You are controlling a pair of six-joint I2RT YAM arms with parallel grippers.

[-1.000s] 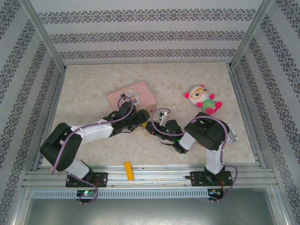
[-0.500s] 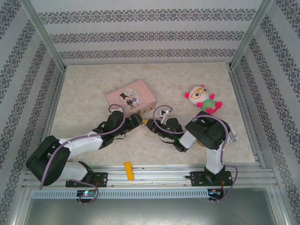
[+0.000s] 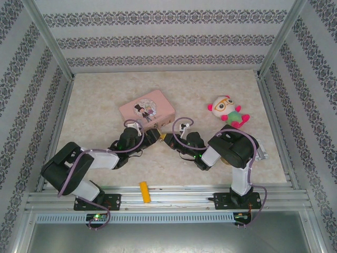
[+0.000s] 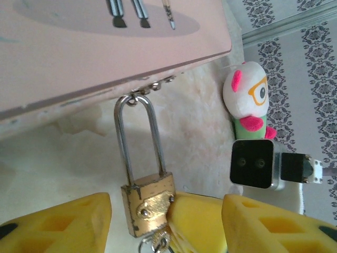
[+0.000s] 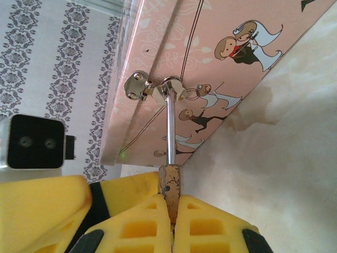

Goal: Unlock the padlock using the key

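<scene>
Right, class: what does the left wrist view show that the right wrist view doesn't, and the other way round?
Left wrist: the padlock seen broadside, its brass face showing, and the plush toy. Right wrist: the cartoon couple printed on the pink tin, and the right pincer shut on the padlock, seen edge-on. Both: the silver shackle hooked through the tin's hasp.

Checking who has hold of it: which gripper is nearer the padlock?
Right. The right gripper pinches the padlock by its body; the left gripper is open, its fingers either side of it, not touching.
</scene>
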